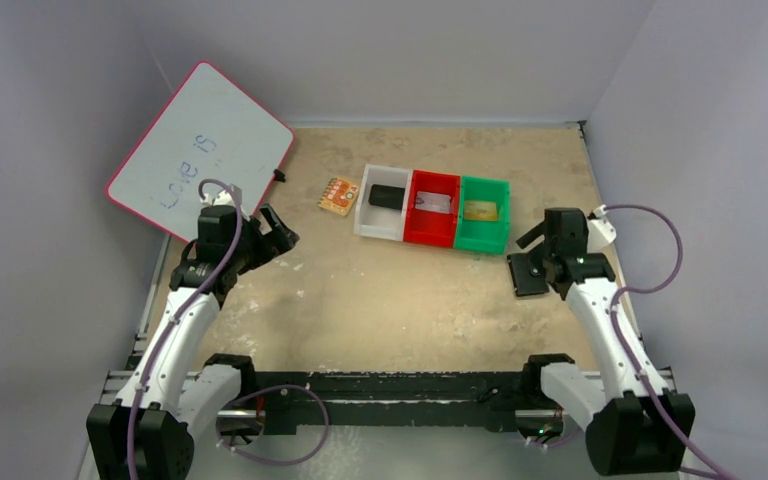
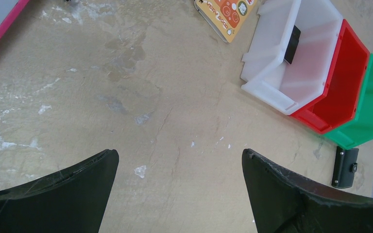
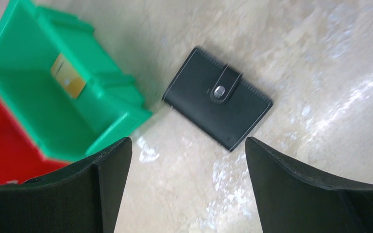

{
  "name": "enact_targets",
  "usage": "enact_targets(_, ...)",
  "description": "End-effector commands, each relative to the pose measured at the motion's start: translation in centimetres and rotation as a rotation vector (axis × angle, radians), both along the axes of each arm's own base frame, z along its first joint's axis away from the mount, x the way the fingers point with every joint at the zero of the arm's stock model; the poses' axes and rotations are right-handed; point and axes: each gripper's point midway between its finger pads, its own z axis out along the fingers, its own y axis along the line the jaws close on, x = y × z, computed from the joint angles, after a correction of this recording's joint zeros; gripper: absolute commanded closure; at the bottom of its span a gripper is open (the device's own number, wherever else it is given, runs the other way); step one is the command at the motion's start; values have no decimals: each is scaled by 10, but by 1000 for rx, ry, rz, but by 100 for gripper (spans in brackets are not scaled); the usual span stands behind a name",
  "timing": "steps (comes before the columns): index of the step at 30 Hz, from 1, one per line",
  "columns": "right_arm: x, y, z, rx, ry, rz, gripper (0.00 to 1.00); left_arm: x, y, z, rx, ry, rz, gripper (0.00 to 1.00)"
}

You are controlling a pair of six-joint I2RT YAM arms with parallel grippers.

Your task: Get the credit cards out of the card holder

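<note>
Closed card holder lay on worktop, frame centre; right fingers spread, empty. Upper left, gold card sat in green bin. Left fingers spread wide.

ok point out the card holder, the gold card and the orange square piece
card holder (image 3: 218, 91), right wrist view, snap on its strap
gold card (image 3: 68, 76), right wrist view, its middle
orange square piece (image 1: 338, 195), top view, its middle

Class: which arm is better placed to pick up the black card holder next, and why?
Right. The right gripper, open, hangs over the closed card holder beside the green bin; the left gripper is far across the table.
</note>
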Motion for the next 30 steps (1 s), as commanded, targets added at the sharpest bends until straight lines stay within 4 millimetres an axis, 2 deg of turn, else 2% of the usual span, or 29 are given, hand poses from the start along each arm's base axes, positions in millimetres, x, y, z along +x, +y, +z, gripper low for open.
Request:
enact_targets(1, 21, -53, 7, -132, 42, -135, 12, 7, 0, 10, 9, -52, -18, 0)
enact_targets(3, 33, -76, 0, -142, 72, -157, 13, 8, 0, 10, 8, -54, -19, 0)
enact_targets(5, 47, -89, -7, -148, 89, -126, 14, 8, 0, 10, 8, -53, -18, 0)
enact_targets(7, 63, -85, -22, -126, 120, -34, 14, 8, 0, 10, 8, -53, -17, 0)
enact_targets(10, 71, -69, -49, -46, 174, 59, 16, 8, 0, 10, 7, -53, -18, 0)
enact_targets(14, 58, -56, -80, 23, 239, 76, 20, 8, 0, 10, 8, -52, -19, 0)
enact_targets(20, 30, -45, -105, 56, 286, 99, 22, 8, -3, 7, 1, -43, -31, 0)
enact_targets(24, 20, -6, -110, 184, 264, 171, 27, 8, -5, 5, -8, -37, -38, 0)
enact_targets(29, -14, 44, -113, 262, 249, 146, 27, 8, -5, 5, -5, -36, -38, 0)
enact_targets(30, -14, 54, -108, 273, 218, 175, 30, 8, -5, 6, -5, -38, -38, 0)
